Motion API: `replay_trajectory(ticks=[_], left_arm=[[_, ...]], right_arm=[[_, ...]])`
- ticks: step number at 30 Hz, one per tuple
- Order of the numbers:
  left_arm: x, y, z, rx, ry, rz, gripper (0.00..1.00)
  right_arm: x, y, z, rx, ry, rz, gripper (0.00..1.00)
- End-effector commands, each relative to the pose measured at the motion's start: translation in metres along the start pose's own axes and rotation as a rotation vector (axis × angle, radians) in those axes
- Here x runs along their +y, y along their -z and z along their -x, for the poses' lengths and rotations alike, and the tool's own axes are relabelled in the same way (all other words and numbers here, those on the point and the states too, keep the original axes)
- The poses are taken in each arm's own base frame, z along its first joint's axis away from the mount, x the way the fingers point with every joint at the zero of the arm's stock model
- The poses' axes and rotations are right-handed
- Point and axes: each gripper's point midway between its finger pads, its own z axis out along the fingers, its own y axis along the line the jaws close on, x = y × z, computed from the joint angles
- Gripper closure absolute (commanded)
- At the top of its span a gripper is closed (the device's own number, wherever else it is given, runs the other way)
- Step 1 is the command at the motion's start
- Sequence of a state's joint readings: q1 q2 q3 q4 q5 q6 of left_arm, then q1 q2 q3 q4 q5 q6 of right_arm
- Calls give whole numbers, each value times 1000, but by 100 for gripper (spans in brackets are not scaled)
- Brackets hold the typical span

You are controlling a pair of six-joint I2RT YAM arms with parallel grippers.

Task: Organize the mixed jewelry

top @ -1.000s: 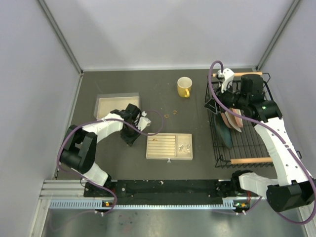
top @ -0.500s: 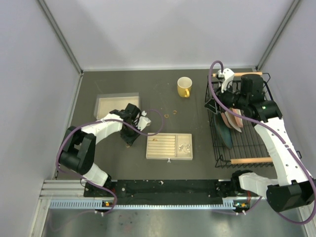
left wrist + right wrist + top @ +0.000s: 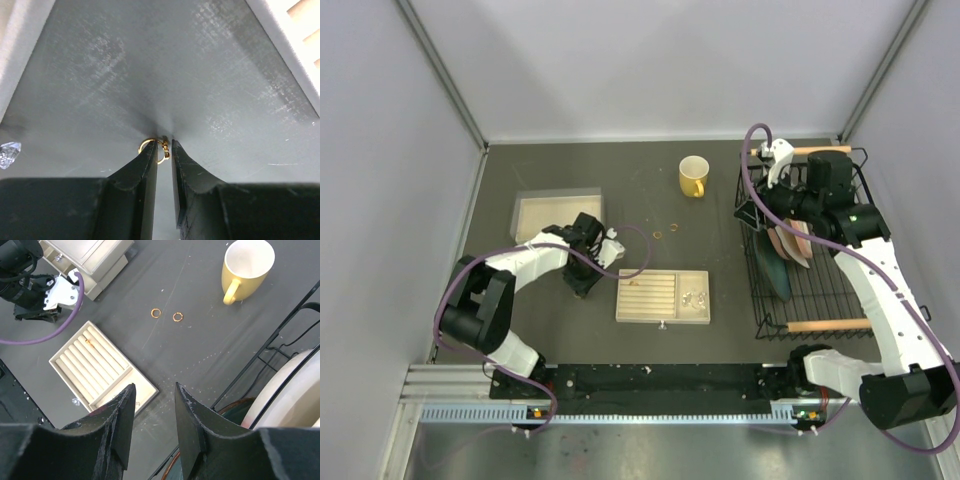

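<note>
Left tool (image 3: 164, 145) slightly open at the gold ring (image 3: 145, 144) — lying flat, loop leftward — right tool (image 3: 154, 390) spread.

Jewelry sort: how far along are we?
Early. Done: one gold piece sits in a slot of the box, and a silvery cluster lies in its side compartment. In hand: the left claw has its tips down at a gold ring on the table; a firm pinch isn't clear. To do: two rings lie loose near the mug. The right claw hangs open.
</note>
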State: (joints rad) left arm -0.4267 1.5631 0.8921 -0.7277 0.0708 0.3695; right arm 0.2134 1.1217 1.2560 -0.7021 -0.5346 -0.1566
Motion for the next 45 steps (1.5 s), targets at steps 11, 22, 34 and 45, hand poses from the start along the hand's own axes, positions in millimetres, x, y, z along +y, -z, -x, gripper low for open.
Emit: replay_trajectory(ticks=[11, 22, 34, 45], left_arm=[[-5, 1, -4, -6, -37, -21, 78], [-7, 12, 0, -36, -44, -21, 76], [-6, 12, -3, -29, -55, -17, 73], [-6, 7, -8, -11, -72, -21, 73]], right_arm=[[-4, 1, 9, -34, 24, -13, 62], [-5, -1, 6, -25, 19, -11, 63], [-5, 0, 4, -23, 18, -16, 63], [-6, 1, 3, -24, 21, -25, 63]])
